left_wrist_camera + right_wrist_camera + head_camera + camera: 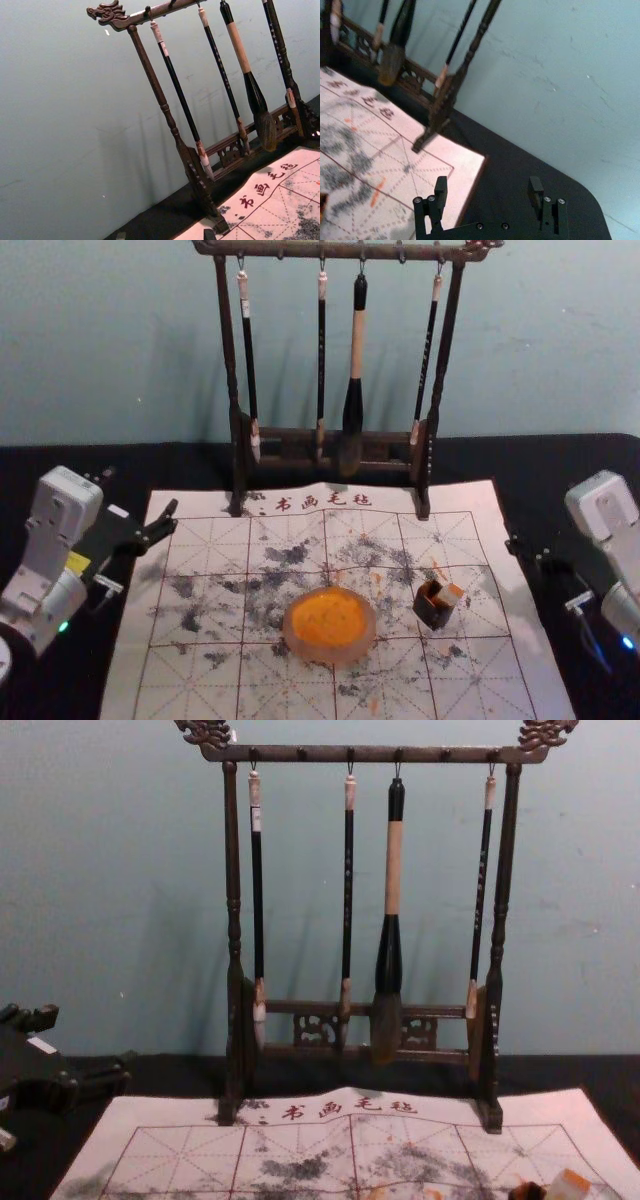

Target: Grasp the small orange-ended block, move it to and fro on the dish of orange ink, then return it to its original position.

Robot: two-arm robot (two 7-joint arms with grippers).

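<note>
The small orange-ended block [449, 595] leans in a small dark open box [431, 614] on the mat, right of the dish of orange ink [328, 624]. At the chest view's lower right, the block [568, 1185] shows its pale side and orange end. My left gripper [140, 496] is open by the mat's upper left corner, far from the dish; its fingertips [165, 234] stand wide apart in its wrist view. Over the dark cloth right of the mat is my right gripper [527, 551], well away from the box. Its wrist view has the right gripper [487, 185] open and holding nothing.
A dark wooden rack [236, 455] with several hanging brushes stands across the back edge of the calligraphy mat [215, 685]. The mat has printed grid lines, grey ink blotches and some orange marks. Behind the rack is a pale blue-green wall [590, 920].
</note>
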